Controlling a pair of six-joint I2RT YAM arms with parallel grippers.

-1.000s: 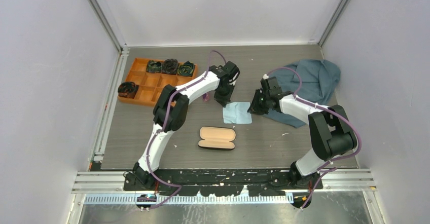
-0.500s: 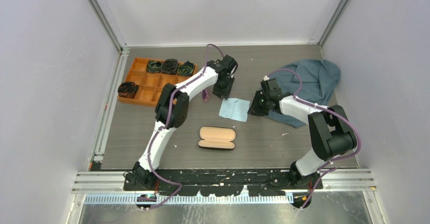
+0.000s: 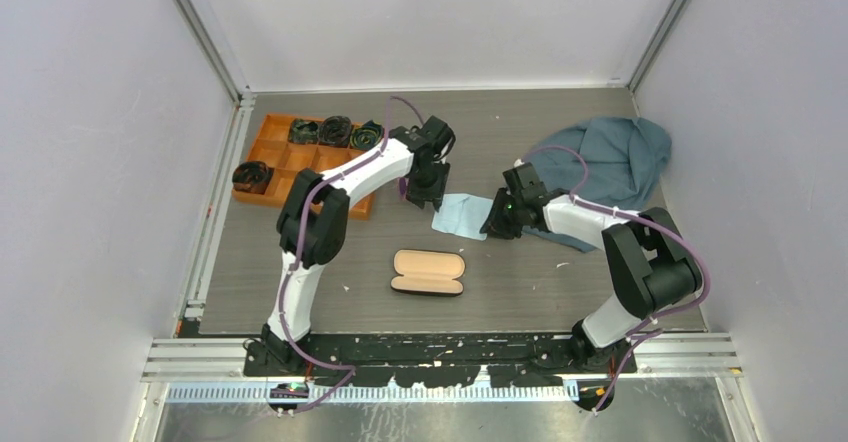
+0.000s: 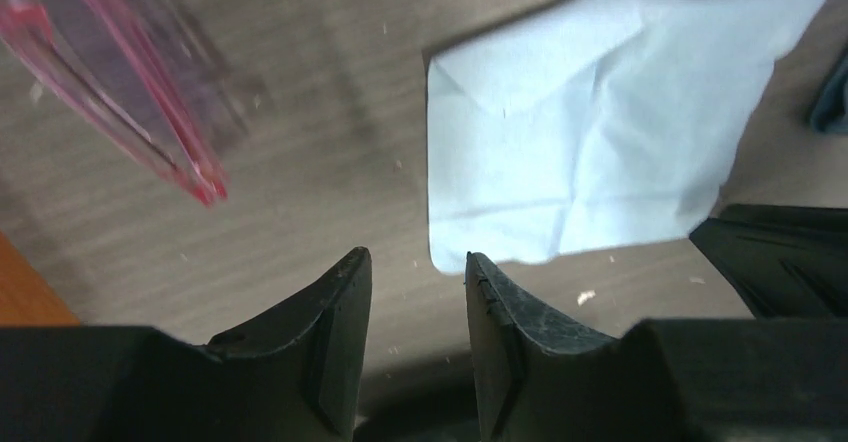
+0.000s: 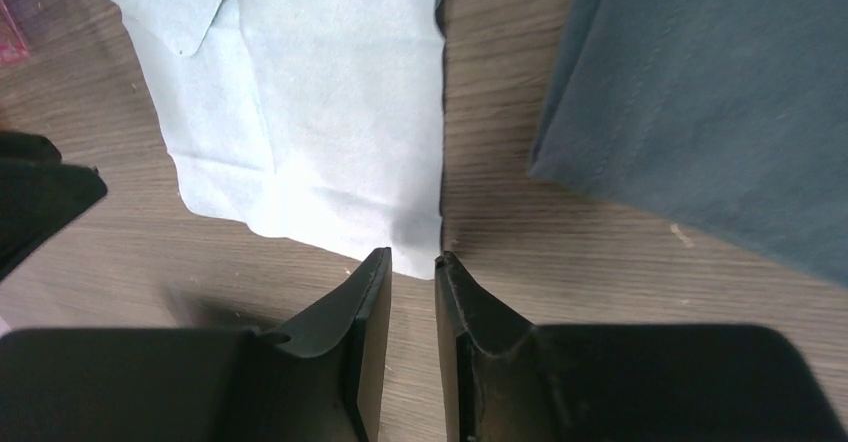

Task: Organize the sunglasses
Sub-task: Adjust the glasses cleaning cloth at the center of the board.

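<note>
The sunglasses (image 4: pixel 130 92) show as a blurred thin pink frame with tinted lenses, lying on the table at the upper left of the left wrist view; in the top view my left arm hides them. My left gripper (image 3: pixel 428 190) (image 4: pixel 415 257) is open and empty, just above the table between the sunglasses and the light-blue cloth (image 3: pixel 460 214) (image 4: pixel 600 132). My right gripper (image 3: pixel 495 224) (image 5: pixel 412 254) has its jaws a narrow gap apart, empty, at the cloth's (image 5: pixel 310 112) near right corner. The black case (image 3: pixel 428 272) lies open, tan lining up, nearer the arm bases.
An orange divided tray (image 3: pixel 290 184) with several dark bundles stands at the back left. A large dark blue-grey cloth (image 3: pixel 615 157) (image 5: pixel 720 102) lies at the right, close beside my right gripper.
My left gripper has moved left, off the light-blue cloth. The cloth has shifted slightly left. My right gripper has moved left and nearer, up to the cloth's corner.
</note>
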